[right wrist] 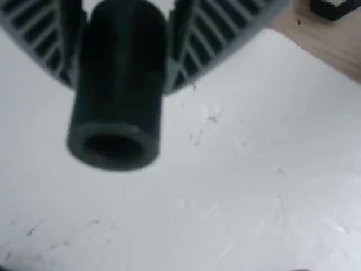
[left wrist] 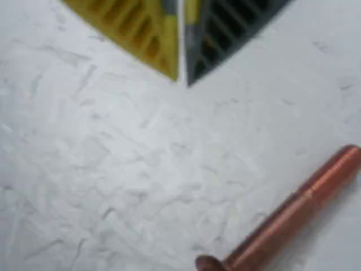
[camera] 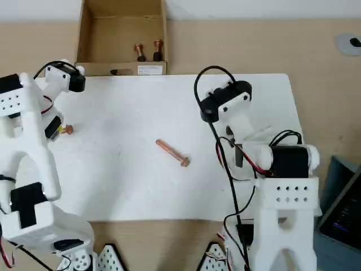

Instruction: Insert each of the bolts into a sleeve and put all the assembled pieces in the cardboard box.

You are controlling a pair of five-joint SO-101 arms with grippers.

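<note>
My right gripper (right wrist: 121, 79) is shut on a black sleeve (right wrist: 115, 127), held just above the white mat with its open end facing the camera. In the high view this gripper (camera: 237, 151) hangs at the mat's right side. My left gripper (left wrist: 181, 76) is shut with nothing in it, its yellow and black fingers meeting at the tips close to the mat. A copper bolt (left wrist: 290, 217) lies beside it; in the high view this bolt (camera: 66, 130) lies at the left, next to the left gripper (camera: 53, 129). A second copper bolt (camera: 172, 152) lies mid-mat.
The cardboard box (camera: 84, 39) stands open at the back, just beyond the white mat (camera: 141, 192), with two assembled pieces (camera: 148, 51) inside. Wooden tabletop surrounds the mat. Cables hang from the right arm.
</note>
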